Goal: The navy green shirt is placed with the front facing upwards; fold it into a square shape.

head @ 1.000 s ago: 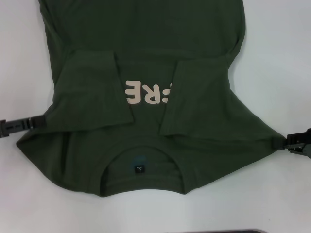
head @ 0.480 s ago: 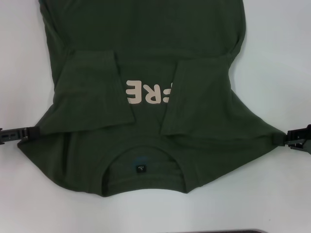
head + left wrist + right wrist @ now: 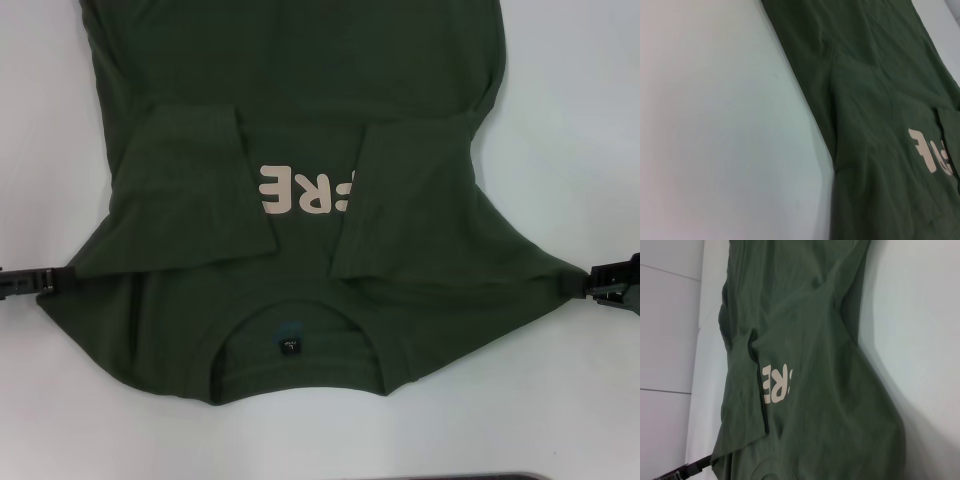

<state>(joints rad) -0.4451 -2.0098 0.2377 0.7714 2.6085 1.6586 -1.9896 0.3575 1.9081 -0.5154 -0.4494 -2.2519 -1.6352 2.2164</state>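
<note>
The navy green shirt (image 3: 300, 100) lies front up on the white table, collar toward me, with its black neck tag (image 3: 288, 347) showing. Both sleeves are folded inward over the chest and cover part of the cream lettering (image 3: 305, 190). My left gripper (image 3: 70, 277) lies low at the shirt's left shoulder edge, open at the fabric there. My right gripper (image 3: 578, 284) is shut on the right shoulder corner, which is drawn out to a point. The left wrist view shows the shirt (image 3: 880, 100) beside bare table. The right wrist view shows the shirt (image 3: 815, 340) and, far off, the left gripper (image 3: 690, 470).
White table (image 3: 580, 120) surrounds the shirt on both sides and in front of the collar. A dark strip (image 3: 480, 476) shows at the near edge of the head view. The shirt's hem runs out of view at the far side.
My left gripper has slid outward and nearer to me, and the folded edge at the left shoulder stayed nearly still. My right gripper stayed put, still at the stretched corner.
</note>
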